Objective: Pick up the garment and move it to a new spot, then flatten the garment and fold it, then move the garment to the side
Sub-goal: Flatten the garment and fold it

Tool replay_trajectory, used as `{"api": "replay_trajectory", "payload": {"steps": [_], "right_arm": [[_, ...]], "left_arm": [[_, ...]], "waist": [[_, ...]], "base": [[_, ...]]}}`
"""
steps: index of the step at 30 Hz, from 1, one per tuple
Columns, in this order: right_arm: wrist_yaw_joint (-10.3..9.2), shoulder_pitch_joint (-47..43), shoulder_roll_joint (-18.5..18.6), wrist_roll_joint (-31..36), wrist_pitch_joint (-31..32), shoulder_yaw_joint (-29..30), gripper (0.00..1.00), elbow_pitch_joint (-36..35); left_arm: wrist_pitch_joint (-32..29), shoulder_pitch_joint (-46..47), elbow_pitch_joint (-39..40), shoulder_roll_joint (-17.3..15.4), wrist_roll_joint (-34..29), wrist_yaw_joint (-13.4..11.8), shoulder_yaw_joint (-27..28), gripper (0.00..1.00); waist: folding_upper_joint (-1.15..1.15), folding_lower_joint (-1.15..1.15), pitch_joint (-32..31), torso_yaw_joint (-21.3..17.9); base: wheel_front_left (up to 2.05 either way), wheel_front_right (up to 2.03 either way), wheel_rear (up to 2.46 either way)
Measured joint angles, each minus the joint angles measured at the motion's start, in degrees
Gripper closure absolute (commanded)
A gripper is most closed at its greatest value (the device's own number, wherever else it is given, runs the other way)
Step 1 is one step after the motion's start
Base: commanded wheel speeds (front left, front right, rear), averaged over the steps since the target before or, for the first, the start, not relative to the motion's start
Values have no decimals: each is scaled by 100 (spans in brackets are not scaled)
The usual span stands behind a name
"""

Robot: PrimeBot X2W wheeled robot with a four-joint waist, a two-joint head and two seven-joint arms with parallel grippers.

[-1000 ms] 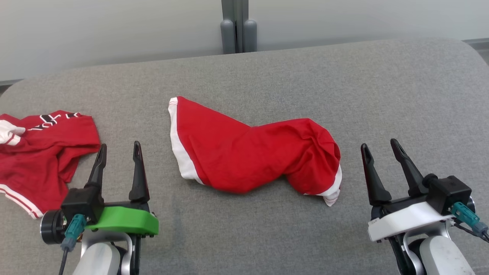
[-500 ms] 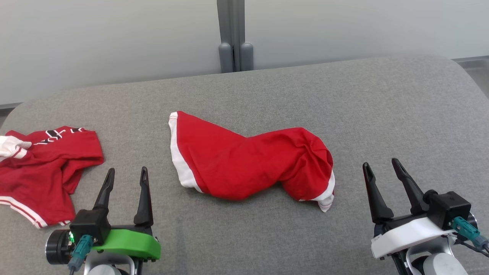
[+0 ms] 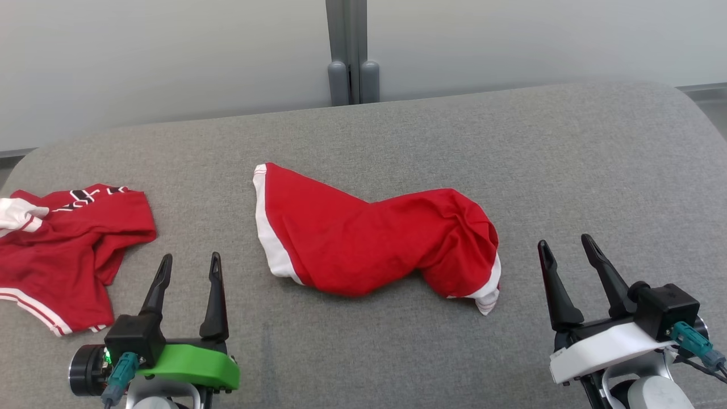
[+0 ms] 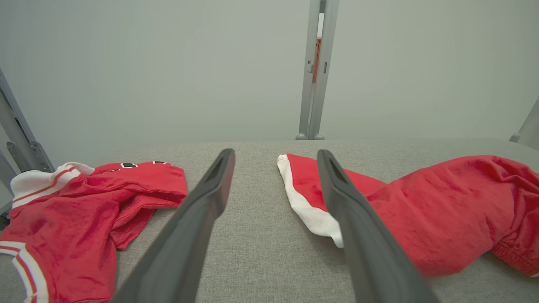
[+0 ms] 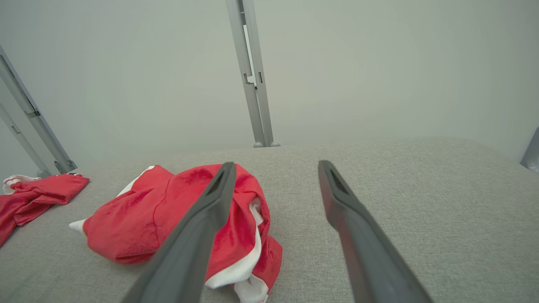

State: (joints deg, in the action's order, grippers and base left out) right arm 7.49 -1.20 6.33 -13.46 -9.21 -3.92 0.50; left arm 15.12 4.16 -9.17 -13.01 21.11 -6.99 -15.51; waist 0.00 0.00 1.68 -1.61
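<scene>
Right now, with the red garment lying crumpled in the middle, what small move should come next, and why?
Probably ease the left gripper forward and toward its right, to the left end of the red garment. Its jaws stand open and empty, that end lies nearest them, and the garment has not yet been lifted off the grey surface.

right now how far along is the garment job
Nothing looks done: the red garment lies bunched and twisted on the grey surface, neither flat nor folded. Nothing is in hand: the left gripper and right gripper are open, either side of it, touching no cloth. Left: pick up, move, flatten, fold, set aside. A second red garment lies apart at the left.
</scene>
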Motion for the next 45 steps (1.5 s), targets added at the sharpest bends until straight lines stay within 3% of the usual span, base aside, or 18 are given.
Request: {"api": "replay_trajectory", "payload": {"steps": [7, 14, 23, 28, 31, 40, 45], "right_arm": [[0, 4, -3, -1, -4, 11, 0, -19], [0, 152, 27, -3, -23, 42, 0, -99], [0, 426, 16, -76, -149, -58, 0, -1], [0, 529, 16, -102, -201, -55, 0, 77], [0, 558, 15, -109, -233, -51, 0, 123], [0, 622, -3, -125, -302, 24, 0, 230], [0, 619, -8, -124, -332, 127, 0, 232]], "left_arm": [[0, 54, 35, 24, -56, 53, -70, 0], [-521, 826, -92, 328, -361, 545, -972, 0], [-1249, 1526, -1221, 690, -519, 1011, -1791, 0], [-1417, 1826, -1822, 703, -636, 1072, -1947, 0], [-1507, 1983, -2094, 681, -661, 1140, -2015, 100], [-1104, 2195, -2208, 552, -560, 1206, -1934, 100], [-914, 2249, -1639, 297, -528, 1012, -1662, 100]], "waist": [[0, 0, 77, 2], [0, 0, 408, 30], [0, 0, 959, -94], [0, 0, 1149, -231], [0, 0, 1226, -291], [0, 0, 1236, -252], [0, 0, 1185, -145]], "base": [[0, 0, 0], [0, 0, 0], [0, 0, 0], [0, 0, 0], [0, 0, 0], [0, 0, 0], [0, 0, 0]]}}
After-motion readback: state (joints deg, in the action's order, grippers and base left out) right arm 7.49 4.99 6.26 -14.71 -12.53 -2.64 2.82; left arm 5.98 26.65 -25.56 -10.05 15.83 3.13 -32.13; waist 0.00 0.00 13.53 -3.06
